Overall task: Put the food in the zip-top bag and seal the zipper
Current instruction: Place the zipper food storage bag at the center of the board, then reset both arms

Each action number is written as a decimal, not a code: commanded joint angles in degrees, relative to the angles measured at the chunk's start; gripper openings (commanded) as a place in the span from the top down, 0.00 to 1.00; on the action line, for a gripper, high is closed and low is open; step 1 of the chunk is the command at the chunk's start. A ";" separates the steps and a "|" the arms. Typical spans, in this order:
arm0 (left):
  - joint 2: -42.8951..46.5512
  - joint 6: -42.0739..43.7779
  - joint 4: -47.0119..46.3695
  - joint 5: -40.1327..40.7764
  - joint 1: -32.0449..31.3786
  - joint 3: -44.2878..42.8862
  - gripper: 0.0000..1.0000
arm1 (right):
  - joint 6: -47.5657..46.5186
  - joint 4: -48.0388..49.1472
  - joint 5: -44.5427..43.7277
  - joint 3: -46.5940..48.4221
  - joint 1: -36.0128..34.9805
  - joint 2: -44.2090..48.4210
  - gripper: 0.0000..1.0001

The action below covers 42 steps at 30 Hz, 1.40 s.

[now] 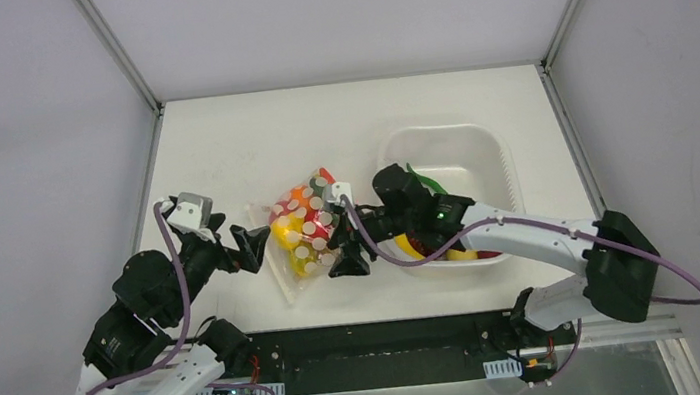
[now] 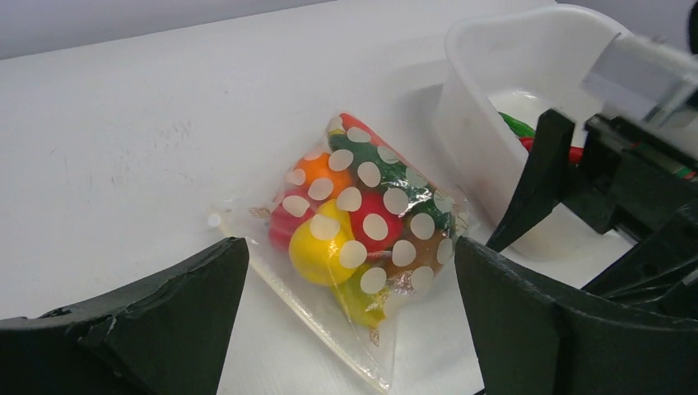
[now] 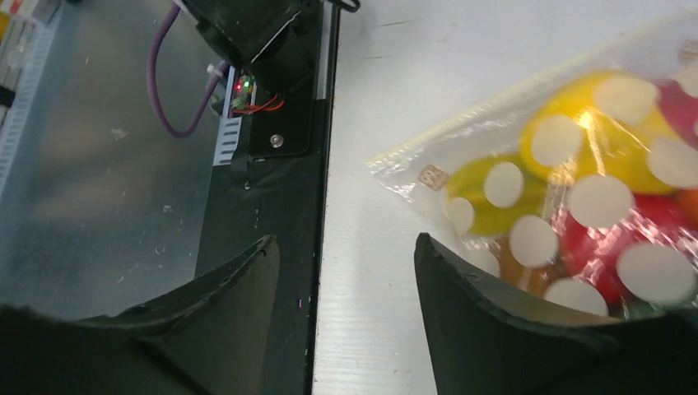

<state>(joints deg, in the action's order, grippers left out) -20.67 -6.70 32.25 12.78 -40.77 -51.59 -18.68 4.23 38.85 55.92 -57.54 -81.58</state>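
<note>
- Bag [image 1: 302, 232] lies flat on the worktop [image 1: 220, 153], mid-near, just left of the basket [image 1: 440, 141]. Food [image 2: 317, 247] is packed inside: yellow, red, orange and green pieces.
- Left pincer [image 1: 257, 249] sits just left of the bag, spread wide and holding nothing.
- Right pincer [image 1: 349, 260] is at the bag's near-right corner, fingers apart with nothing between them. Can't tell if a finger touches the film.
- Step, my read: loading is mostly done and sealing is up. Leftovers [image 2: 520, 127] in the basket mean loading may not be finished.
- The clear strip along the bag's left edge is likely the zipper [image 3: 461, 132]. Can't tell if it's pressed shut.
- Next move, if sealing: one pincer pins the bag, the other pinches the strip at one end and runs along it. The bulging food sits close to the strip, so expect a gaping seal.
- Top view only: both arms, the whole basket, and a yellow piece under the right arm.
- Left wrist: how the bag bulges, and green and red in the basket.
- Right wrist: strip and corner close up, plus the worktop's near edge.
</note>
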 commanded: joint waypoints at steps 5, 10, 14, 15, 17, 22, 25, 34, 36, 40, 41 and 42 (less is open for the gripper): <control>-5.48 -4.53 -2.10 2.46 0.34 0.26 0.01 | 13.80 9.24 -20.39 -5.64 2.68 12.75 0.25; -11.73 -9.70 -0.61 6.86 0.41 -0.01 0.01 | 27.18 5.14 -26.57 -5.13 7.21 12.58 0.25; -16.49 -14.68 3.21 11.16 2.20 -1.59 0.01 | 31.64 1.04 -36.43 -5.28 10.71 16.86 0.22; -17.26 -15.72 4.43 12.53 3.29 -2.03 0.01 | 31.12 1.14 -37.39 -6.37 12.25 18.81 0.16; -18.04 -17.40 6.40 14.84 6.31 -2.32 0.01 | 31.17 1.08 -42.94 -8.46 15.98 20.65 0.04; -17.82 -20.84 7.41 6.76 17.76 -2.50 0.00 | 33.20 -7.55 -44.99 -7.33 30.38 24.53 0.00; -16.54 -23.35 8.38 10.61 19.24 -2.98 0.00 | 34.33 -9.83 -44.34 -7.59 37.43 28.08 0.00; -15.06 -30.98 16.33 24.01 19.24 -4.52 0.00 | 35.32 -16.36 -50.36 -9.67 42.40 37.87 0.00; -14.90 -31.01 16.69 25.62 19.24 -4.39 0.00 | 35.91 -17.26 -51.40 -10.69 42.42 39.60 0.00; -14.92 -31.22 17.61 27.94 19.24 -4.40 0.00 | 37.13 -16.98 -52.73 -13.38 42.41 43.18 0.00; -14.91 -31.34 17.86 28.57 19.24 -4.35 0.00 | 37.09 -16.95 -52.68 -13.83 42.38 43.86 0.00; -14.86 -31.16 17.95 29.15 19.24 -4.33 0.00 | 37.22 -17.05 -52.70 -14.21 42.42 44.36 0.00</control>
<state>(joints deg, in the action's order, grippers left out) -35.81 -36.45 48.38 36.77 -22.00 -54.83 16.95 -12.05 -11.70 42.94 -15.35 -39.62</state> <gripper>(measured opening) 0.996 0.994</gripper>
